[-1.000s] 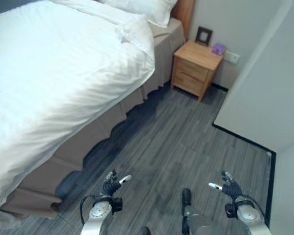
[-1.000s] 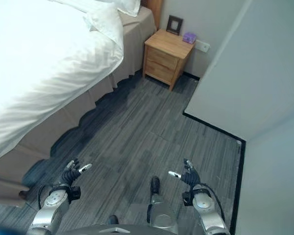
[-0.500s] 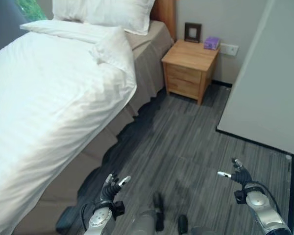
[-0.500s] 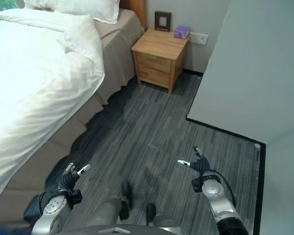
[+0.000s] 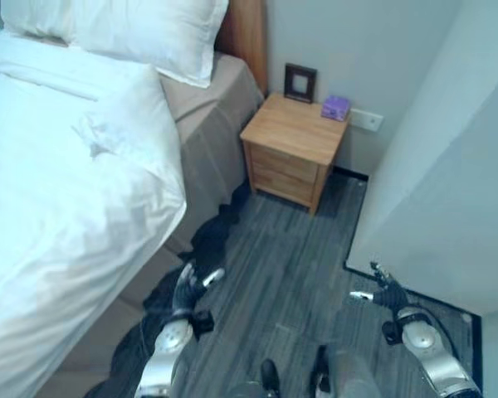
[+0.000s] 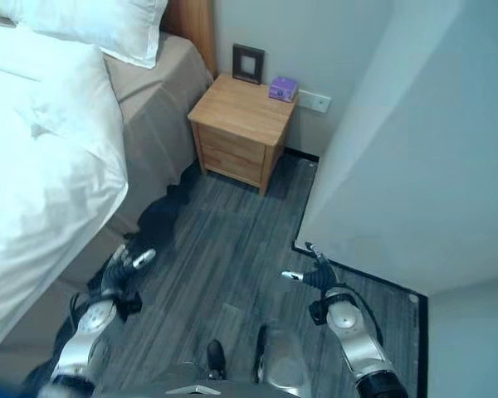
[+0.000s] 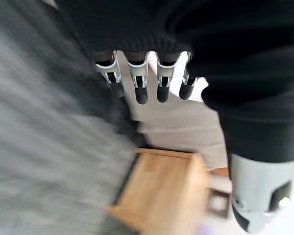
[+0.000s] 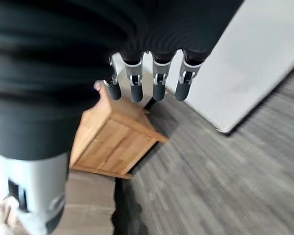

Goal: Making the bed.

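A bed fills the left of the eye views, with a white duvet [image 5: 58,207] draped over its side and one corner folded back. Two white pillows [image 5: 141,33] lie at the wooden headboard [image 5: 245,37]. A tan bed skirt [image 5: 203,141] hangs below the mattress. My left hand [image 5: 187,290] hangs low over the floor beside the bed's edge, open and holding nothing. My right hand [image 5: 386,292] hangs low at the right near the white wall, also open and empty. Straight fingers [image 7: 137,81] show in the left wrist view, and relaxed fingers [image 8: 157,81] in the right wrist view.
A wooden nightstand [image 5: 290,149] stands between the bed and the wall, with a dark picture frame [image 5: 300,81] and a small purple box [image 5: 335,108] on it. A white wall [image 5: 432,166] juts in at the right. Grey plank floor [image 5: 274,274] runs between bed and wall.
The camera has turned and moved toward the head of the bed, so the nightstand and pillows sit closer. Both hands stay low and open.
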Controlling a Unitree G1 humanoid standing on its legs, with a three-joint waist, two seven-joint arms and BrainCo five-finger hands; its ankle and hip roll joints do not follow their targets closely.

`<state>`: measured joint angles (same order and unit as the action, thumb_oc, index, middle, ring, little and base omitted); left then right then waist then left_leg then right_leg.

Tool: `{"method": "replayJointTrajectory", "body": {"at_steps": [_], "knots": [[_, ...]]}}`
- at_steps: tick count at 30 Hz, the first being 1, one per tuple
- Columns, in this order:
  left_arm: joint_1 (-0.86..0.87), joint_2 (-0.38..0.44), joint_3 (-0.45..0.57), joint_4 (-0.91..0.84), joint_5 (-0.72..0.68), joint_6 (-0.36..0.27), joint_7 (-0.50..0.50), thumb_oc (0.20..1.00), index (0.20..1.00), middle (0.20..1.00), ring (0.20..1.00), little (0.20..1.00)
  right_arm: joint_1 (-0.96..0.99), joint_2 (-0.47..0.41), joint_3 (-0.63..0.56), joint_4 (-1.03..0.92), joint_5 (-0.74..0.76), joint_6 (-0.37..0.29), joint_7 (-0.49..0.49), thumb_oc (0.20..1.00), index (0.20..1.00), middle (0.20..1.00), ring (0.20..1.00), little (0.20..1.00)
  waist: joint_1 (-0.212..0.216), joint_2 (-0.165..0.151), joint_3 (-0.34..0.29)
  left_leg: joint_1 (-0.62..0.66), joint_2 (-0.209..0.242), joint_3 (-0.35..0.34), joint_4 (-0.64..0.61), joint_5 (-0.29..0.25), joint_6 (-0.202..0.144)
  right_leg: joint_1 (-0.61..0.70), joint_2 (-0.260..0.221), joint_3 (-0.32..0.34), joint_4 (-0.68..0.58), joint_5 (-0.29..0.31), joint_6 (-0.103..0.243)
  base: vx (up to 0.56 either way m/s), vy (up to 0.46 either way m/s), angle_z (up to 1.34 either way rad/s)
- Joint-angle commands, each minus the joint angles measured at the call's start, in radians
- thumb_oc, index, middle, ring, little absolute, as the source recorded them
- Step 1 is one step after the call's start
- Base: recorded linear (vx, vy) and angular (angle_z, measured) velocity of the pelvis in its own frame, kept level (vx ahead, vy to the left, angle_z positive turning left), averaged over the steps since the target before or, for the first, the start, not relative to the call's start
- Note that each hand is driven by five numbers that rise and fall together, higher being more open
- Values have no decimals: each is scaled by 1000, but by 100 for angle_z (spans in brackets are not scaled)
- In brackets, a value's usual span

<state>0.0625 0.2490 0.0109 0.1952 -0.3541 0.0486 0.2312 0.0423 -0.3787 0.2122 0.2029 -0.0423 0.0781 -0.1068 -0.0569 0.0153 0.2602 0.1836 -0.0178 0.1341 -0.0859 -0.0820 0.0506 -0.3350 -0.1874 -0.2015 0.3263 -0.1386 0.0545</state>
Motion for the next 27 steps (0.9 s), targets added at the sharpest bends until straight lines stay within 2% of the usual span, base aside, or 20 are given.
{"method": "replayJointTrajectory", "body": {"at_steps": [1, 2, 3, 5, 6, 8, 9, 10, 11, 12, 13, 14, 16, 17, 18, 19, 21, 23, 25, 27], "knots": [[64, 65, 4, -42, -50, -50, 15, 1000, 1000, 1000, 1000, 1000, -60, 4, -19, -14, -21, -53, -10, 1000, 1000, 1000, 1000, 1000, 1, -31, -24, 2, 67, 60, -1, -5, -80, 216, 48, 129, -387, 198, 89, 323, -181, 41], [48, 75, -8, -40, -44, -52, 12, 1000, 1000, 1000, 1000, 1000, -60, 2, -14, -8, -18, -56, -12, 1000, 1000, 1000, 1000, 1000, -7, -31, -29, 11, 78, 37, -1, -15, -90, 178, 70, 218, -414, 193, 96, 628, -354, 78], [49, 74, -10, -43, -36, -62, 3, 1000, 1000, 1000, 1000, 1000, -61, -6, 5, -5, -53, -54, -7, 1000, 1000, 1000, 1000, 1000, 2, -32, -52, 43, 76, 3, -1, -35, -103, 190, 59, 230, -412, 240, 107, 449, -267, 144], [52, 73, -10, -38, -32, -65, 5, 1000, 1000, 1000, 1000, 1000, -60, -10, 13, 6, -61, -60, -13, 1000, 1000, 1000, 1000, 1000, -2, -34, -52, 66, 83, -6, 19, -44, -105, 206, 65, 223, -397, 246, 101, 361, -256, 181], [62, 63, -4, -50, -36, -78, 7, 1000, 1000, 1000, 1000, 1000, -67, -7, 25, 14, -64, -62, -13, 1000, 1000, 1000, 1000, 1000, -11, -24, -57, 47, 104, -30, 138, -17, -119, 223, 80, 227, -399, 250, 86, 383, -339, 111], [63, 46, 2, -59, -65, -79, 24, 1000, 1000, 1000, 1000, 1000, -75, -19, 33, 32, -71, -57, -18, 1000, 1000, 1000, 1000, 1000, 3, -36, -45, -90, 99, -52, 404, 35, -126, 288, 70, 204, -410, 244, 41, 265, -379, 55], [51, 47, 10, -74, -86, -86, 33, 1000, 1000, 1000, 1000, 1000, -83, -31, 28, 33, -66, -52, -21, 1000, 1000, 1000, 1000, 1000, 14, -37, -20, -147, 116, -35, 503, 70, -128, 329, 64, 165, -413, 232, 21, 153, -376, 30], [51, 50, 14, -82, -84, -87, 32, 1000, 1000, 1000, 1000, 1000, -84, -38, 22, 34, -62, -52, -26, 1000, 1000, 1000, 1000, 1000, 17, -45, -12, -174, 130, 7, 528, 93, -126, 345, 59, 146, -414, 219, 6, 261, -372, 58], [36, 61, 21, -83, -82, -88, 41, 1000, 1000, 1000, 1000, 1000, -86, -56, 7, 39, -67, -43, -33, 1000, 1000, 1000, 1000, 1000, 10, -41, -11, -188, 200, 131, 502, 93, -143, 387, 53, 94, -414, 175, 3, 166, -262, 65], [35, 60, 22, -84, -82, -88, 42, 1000, 1000, 1000, 1000, 1000, -89, -57, 7, 40, -67, -44, -33, 1000, 1000, 1000, 1000, 1000, 10, -45, -6, -191, 199, 143, 498, 110, -134, 381, 51, 91, -414, 188, -3, 285, -204, 84], [24, 64, 26, -78, -85, -90, 47, 1000, 1000, 1000, 1000, 1000, -105, -69, 4, 45, -69, -36, -35, 1000, 1000, 1000, 1000, 1000, 9, -35, -12, -184, 209, 189, 474, 84, -152, 407, 52, 70, -414, 158, 3, 121, -115, 69], [18, 65, 36, -70, -89, -93, 52, 1000, 1000, 1000, 1000, 1000, -122, -80, 1, 42, -68, -30, -33, 1000, 1000, 1000, 1000, 1000, 5, -36, -12, -184, 197, 233, 440, 86, -141, 417, 52, 51, -414, 159, -2, 285, -118, 44], [11, 72, 64, -46, -92, -99, 69, 1000, 1000, 1000, 1000, 1000, -146, -99, -12, 29, -51, -22, -26, 1000, 1000, 1000, 1000, 1000, 1, -33, -23, -191, 147, 286, 357, 49, -120, 449, 50, 21, -414, 136, 4, 285, -73, 18], [13, 77, 72, -44, -89, -96, 73, 1000, 1000, 1000, 1000, 1000, -154, -108, -18, 17, -54, -21, -25, 1000, 1000, 1000, 1000, 1000, -4, -22, -29, -188, 157, 328, 310, 43, -132, 469, 57, 6, -414, 111, 11, 296, -20, 28], [17, 74, 80, -40, -92, -95, 73, 1000, 1000, 1000, 1000, 1000, -157, -113, -20, 18, -51, -19, -22, 1000, 1000, 1000, 1000, 1000, -3, -16, -31, -183, 161, 351, 275, 58, -133, 477, 57, -10, -414, 104, 9, 361, 1, 29], [26, 79, 101, -44, -82, -86, 67, 1000, 1000, 1000, 1000, 1000, -157, -123, -28, 7, -57, -13, -13, 1000, 1000, 1000, 1000, 1000, -5, 1, -31, -168, 169, 415, 166, 126, -149, 512, 61, -63, -414, 80, 9, 215, 2, 32], [33, 79, 112, -49, -74, -84, 67, 1000, 1000, 1000, 1000, 1000, -160, -127, -31, 5, -64, -11, -9, 1000, 1000, 1000, 1000, 1000, -5, 7, -33, -177, 177, 455, 123, 167, -156, 531, 65, -96, -414, 69, 10, 217, -3, 53], [38, 79, 118, -51, -72, -83, 65, 1000, 1000, 1000, 1000, 1000, -163, -131, -32, 8, -63, -11, -9, 1000, 1000, 1000, 1000, 1000, -4, 9, -34, -182, 175, 466, 107, 183, -157, 545, 67, -119, -414, 61, 9, 218, 3, 79], [58, 83, 139, -51, -60, -81, 62, 1000, 1000, 1000, 1000, 1000, -178, -133, -32, 16, -70, -12, -10, 1000, 1000, 1000, 1000, 1000, 7, 12, -42, -202, 181, 528, 70, 217, -160, 592, 76, -161, -413, 39, 11, 318, 54, 86], [90, 82, 166, -57, -61, -82, 63, 1000, 1000, 1000, 1000, 1000, -192, -121, -11, 17, -77, -14, -3, 1000, 1000, 1000, 1000, 1000, 18, 10, -57, -181, 176, 517, 15, 236, -159, 613, 70, -167, -411, 33, 21, 309, 121, 51]]}}
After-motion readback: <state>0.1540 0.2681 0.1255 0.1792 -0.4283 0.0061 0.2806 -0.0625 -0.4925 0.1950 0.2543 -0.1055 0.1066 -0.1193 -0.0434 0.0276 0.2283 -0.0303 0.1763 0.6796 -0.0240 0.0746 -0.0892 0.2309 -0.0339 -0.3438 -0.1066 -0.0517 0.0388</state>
